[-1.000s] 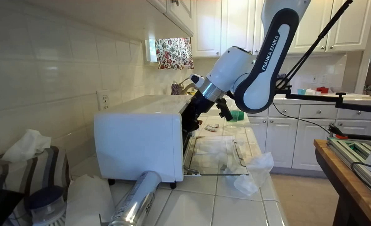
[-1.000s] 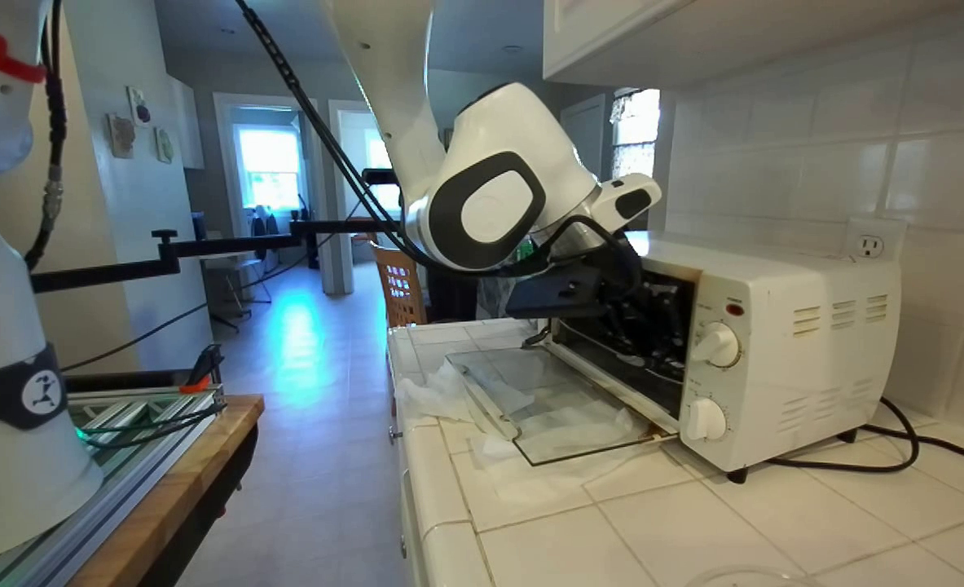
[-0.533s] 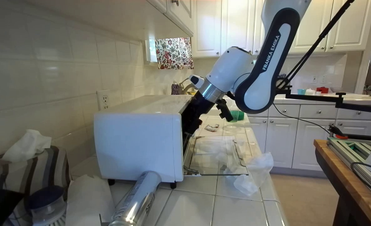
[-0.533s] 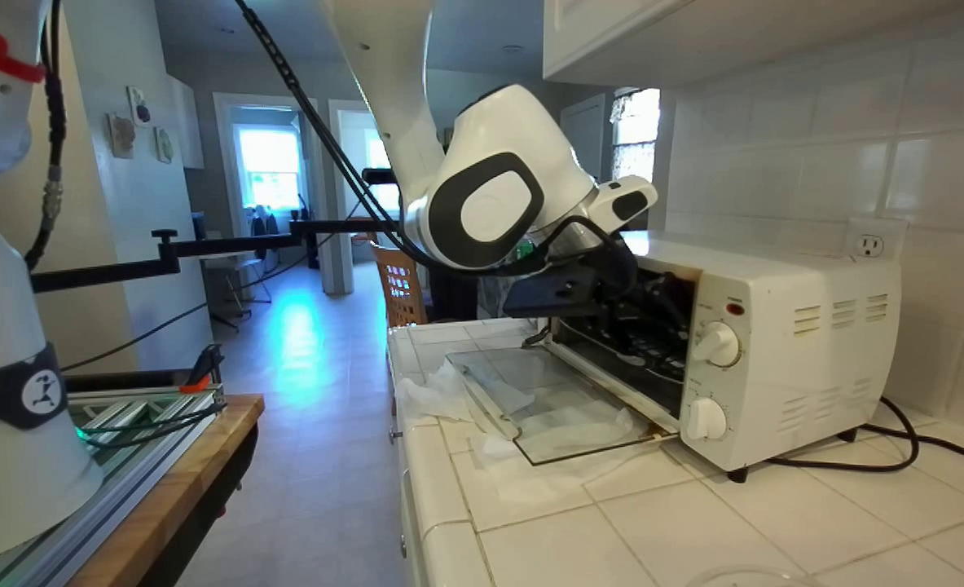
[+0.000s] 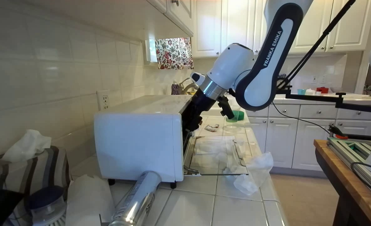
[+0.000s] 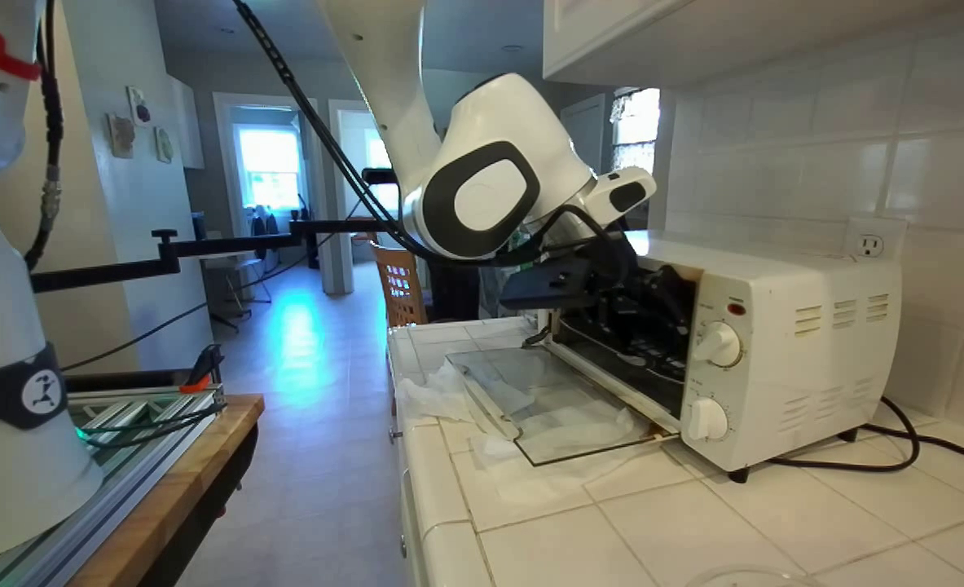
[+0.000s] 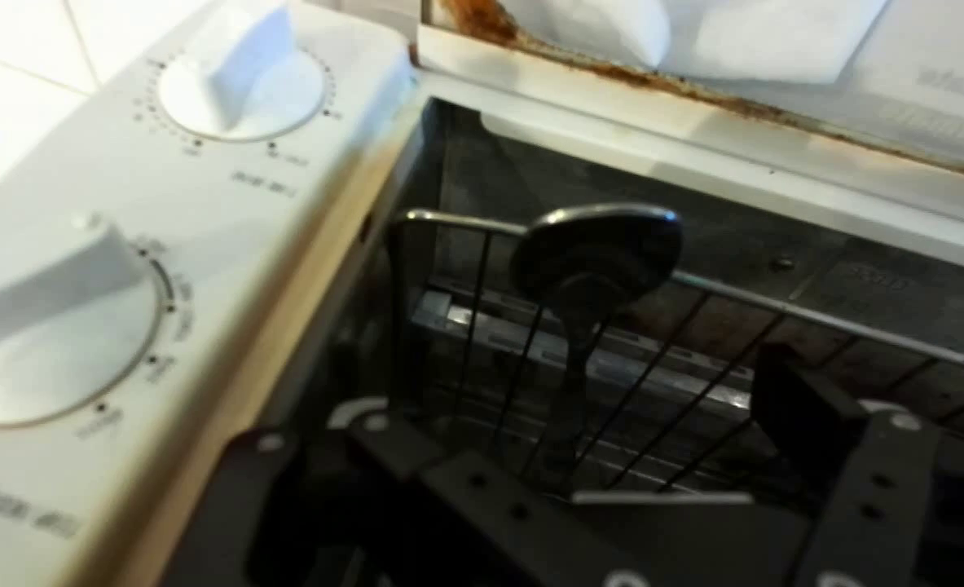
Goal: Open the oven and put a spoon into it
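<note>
Spoon [image 7: 587,285]: inside the oven [image 6: 775,342], bowl over the front rail of the wire rack [image 7: 783,306]; likely light, stiff, slick, best taken by its handle [image 7: 572,391].
Claw [image 7: 604,408]: fingers [image 7: 812,403] well apart in the wrist view, gripping nothing that shows.
Door [image 6: 563,391]: glass, lowered.
Arm [image 6: 490,187]: slightly higher and farther out than half a second ago.

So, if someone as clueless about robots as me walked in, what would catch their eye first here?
Most likely the big white robot arm that bends across both exterior views and reaches into the oven. Next might be the glass door, folded down over the counter in front of it. In the wrist view, a spoon stands out inside the oven, with a wire rack behind it.
</note>
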`<state>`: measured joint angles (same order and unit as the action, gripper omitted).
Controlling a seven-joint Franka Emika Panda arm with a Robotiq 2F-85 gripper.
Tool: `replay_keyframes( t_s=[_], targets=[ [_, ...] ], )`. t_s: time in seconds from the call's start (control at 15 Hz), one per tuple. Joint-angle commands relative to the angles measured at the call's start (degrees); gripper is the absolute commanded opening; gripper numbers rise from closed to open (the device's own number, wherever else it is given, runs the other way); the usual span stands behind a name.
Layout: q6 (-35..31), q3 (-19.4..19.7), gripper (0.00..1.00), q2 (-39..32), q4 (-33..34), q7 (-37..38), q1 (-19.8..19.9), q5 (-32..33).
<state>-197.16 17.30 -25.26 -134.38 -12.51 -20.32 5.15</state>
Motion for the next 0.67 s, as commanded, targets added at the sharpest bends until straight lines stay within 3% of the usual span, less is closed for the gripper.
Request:
replay_keyframes(
  t_s=[0.0, 0.4, 0.6],
  targets=[
    [-0.8, 5.2, 1.0, 1.6, -2.5, -0.9, -5.9, -3.6],
    [3.4, 4.2, 1.0, 5.5, -5.8, 0.6, -6.5, -2.5],
    [4.2, 5.8, 1.0, 7.1, -7.4, 0.0, -8.6, -3.4]
  ],
)
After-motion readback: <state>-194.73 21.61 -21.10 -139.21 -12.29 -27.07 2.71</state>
